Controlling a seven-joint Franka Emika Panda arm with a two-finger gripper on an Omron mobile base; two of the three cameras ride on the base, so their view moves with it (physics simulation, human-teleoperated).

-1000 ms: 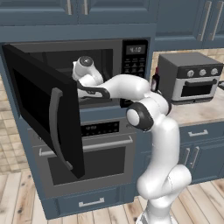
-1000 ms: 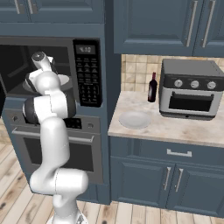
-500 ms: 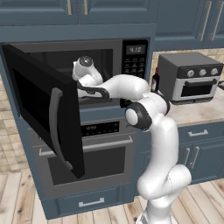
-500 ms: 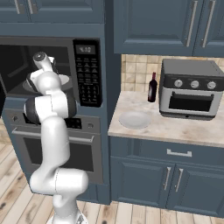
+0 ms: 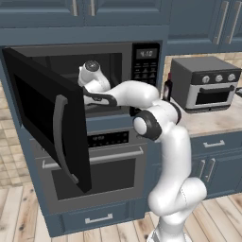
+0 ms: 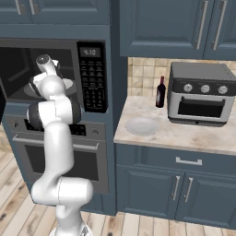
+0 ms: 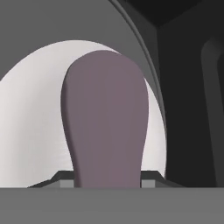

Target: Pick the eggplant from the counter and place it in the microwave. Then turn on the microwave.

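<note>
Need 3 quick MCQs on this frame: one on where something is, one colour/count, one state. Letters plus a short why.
1. Where is the eggplant?
A. on the counter
B. over the white plate inside the microwave
C. in the toaster oven

2. How many knobs are on the toaster oven?
A. one
B. three
C. five

3. The microwave door is:
A. shut
B. swung open
C. removed

Answers:
1 B: the hand view shows the eggplant between the fingers of the gripper, the plate behind it.
2 B: the right base view shows three knobs in a row.
3 B: the left base view shows the door standing out toward the camera, the arm reaching inside.
</note>
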